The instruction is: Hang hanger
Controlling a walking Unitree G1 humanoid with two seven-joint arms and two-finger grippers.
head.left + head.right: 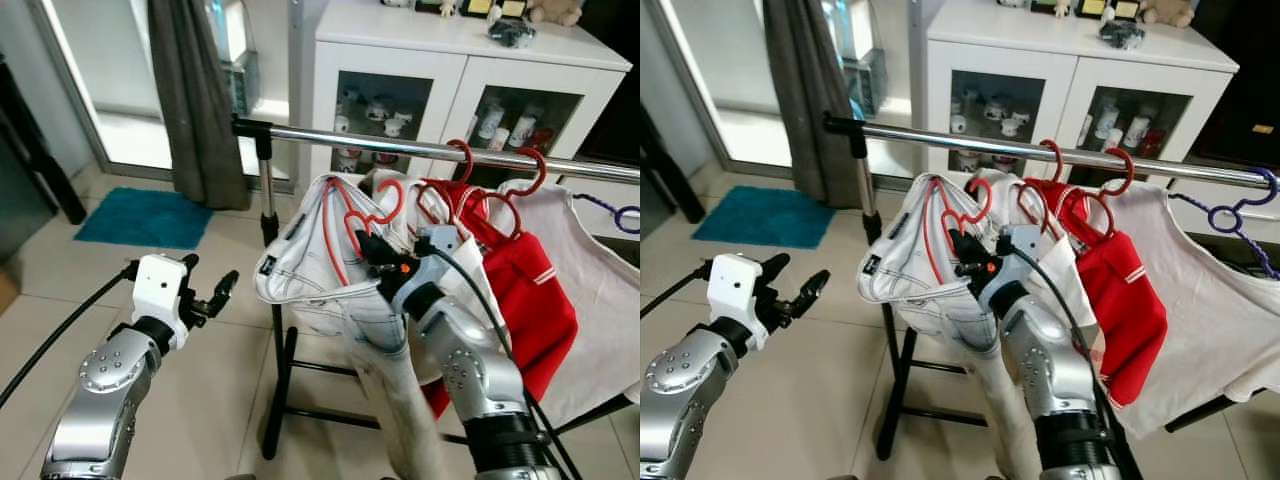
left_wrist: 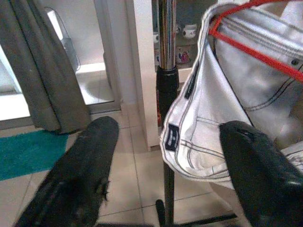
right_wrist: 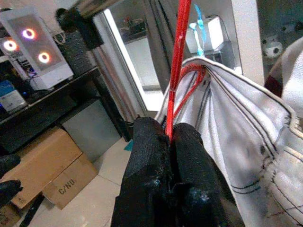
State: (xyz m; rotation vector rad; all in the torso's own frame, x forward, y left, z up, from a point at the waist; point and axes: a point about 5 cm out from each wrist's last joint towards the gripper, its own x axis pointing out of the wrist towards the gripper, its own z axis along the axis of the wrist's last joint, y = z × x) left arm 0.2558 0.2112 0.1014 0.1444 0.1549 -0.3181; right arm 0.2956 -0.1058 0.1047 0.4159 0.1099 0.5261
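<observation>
I am holding the red wire hanger (image 1: 352,222) with the white denim jeans (image 1: 330,270) on it just below the horizontal chrome rail (image 1: 420,148) of the clothes rack. Its hook is curling upward toward the rail without touching it, its shoulder wires are running down and to my left inside the waistband, and the legs are hanging straight down. My right gripper (image 3: 171,142) is pinching the hanger's red wire between closed fingers, forearm angling up from below. The rail is bare to my left as far as its black end joint (image 1: 240,126); to my right, red hooks are carrying a red garment (image 1: 525,290) and a white shirt (image 1: 600,290). My left gripper (image 1: 210,297) is hovering beside the jeans, fingers (image 2: 80,175) apart, over the tiled floor (image 1: 220,370).
</observation>
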